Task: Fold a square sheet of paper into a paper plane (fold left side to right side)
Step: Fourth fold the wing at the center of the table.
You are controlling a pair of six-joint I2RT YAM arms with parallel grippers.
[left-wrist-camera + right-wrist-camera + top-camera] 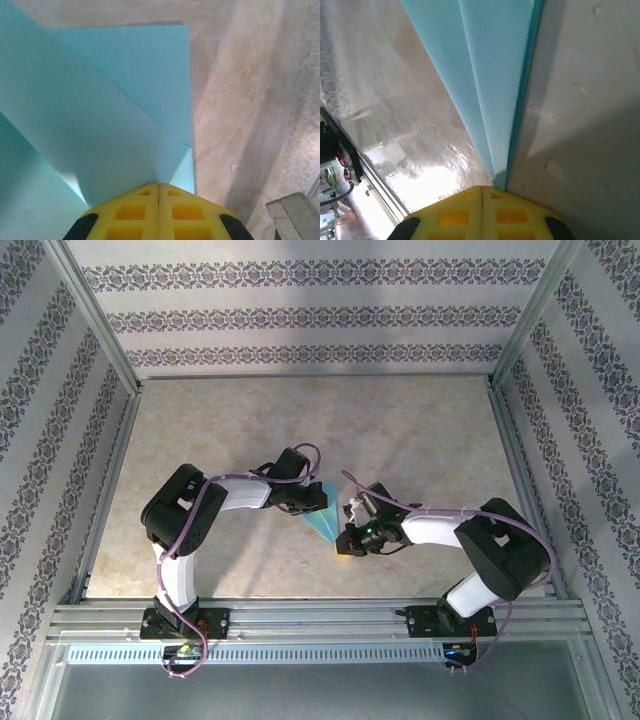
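Smooth turquoise paper plane [322,521], a layered, crisp-creased wedge, spans mid-worktop [420,430] of glossy beige marbling. Yellow-fingered left hand [158,186] pinches its broad end; right hand [482,189] presses at its pointed tip.

A beige marbled table [400,430] sits inside patterned walls [320,315].
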